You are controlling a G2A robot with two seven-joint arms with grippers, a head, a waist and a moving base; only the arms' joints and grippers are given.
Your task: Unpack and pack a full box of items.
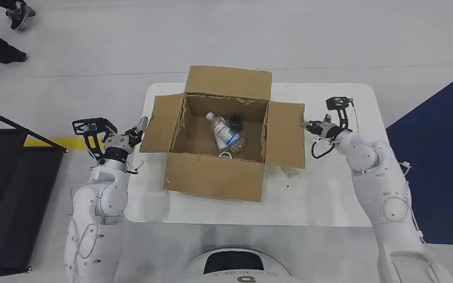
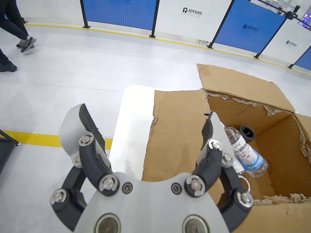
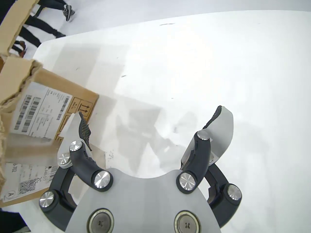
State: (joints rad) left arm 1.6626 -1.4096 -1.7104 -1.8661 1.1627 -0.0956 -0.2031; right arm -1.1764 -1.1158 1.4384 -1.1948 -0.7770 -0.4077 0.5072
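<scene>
Top view: likely unpacking, with bottle lying in box. Flanked by left gripper and right gripper, both agape and empty. Next: reach in.

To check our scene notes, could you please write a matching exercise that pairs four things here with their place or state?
1 bottle
2 tube
3 left gripper
4 right gripper

A open, beside the box's labelled wall
B clear, lying in the box
C open, over the table's edge
D black, next to the bottle

Pairs: 1-B, 2-D, 3-C, 4-A
</scene>
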